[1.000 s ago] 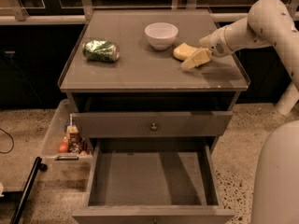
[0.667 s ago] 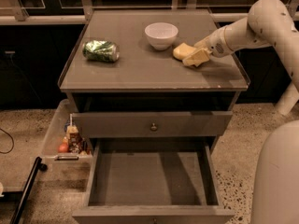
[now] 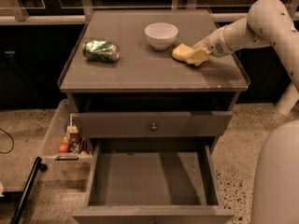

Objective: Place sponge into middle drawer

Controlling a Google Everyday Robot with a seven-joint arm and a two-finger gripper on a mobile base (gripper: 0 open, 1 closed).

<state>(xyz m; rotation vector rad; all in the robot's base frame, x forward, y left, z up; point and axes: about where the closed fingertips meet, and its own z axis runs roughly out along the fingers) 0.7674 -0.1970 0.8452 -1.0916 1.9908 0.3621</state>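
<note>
The pale-yellow sponge lies on the cabinet top, just right of the white bowl. My gripper reaches in from the right and sits at the sponge's right end, touching it, low over the top. The middle drawer is pulled out wide open at the bottom front, and its dark bottom is bare. The sponge's right end is hidden by the gripper.
A green drink can lies on its side at the left of the cabinet top. A closed drawer front with a brass knob sits above the open drawer. A bin of small items stands on the floor at left. My white base is at lower right.
The gripper has shifted a little to the left at the sponge, and the sponge has moved slightly left toward the bowl. The drawer, the bowl and the can have not moved.
</note>
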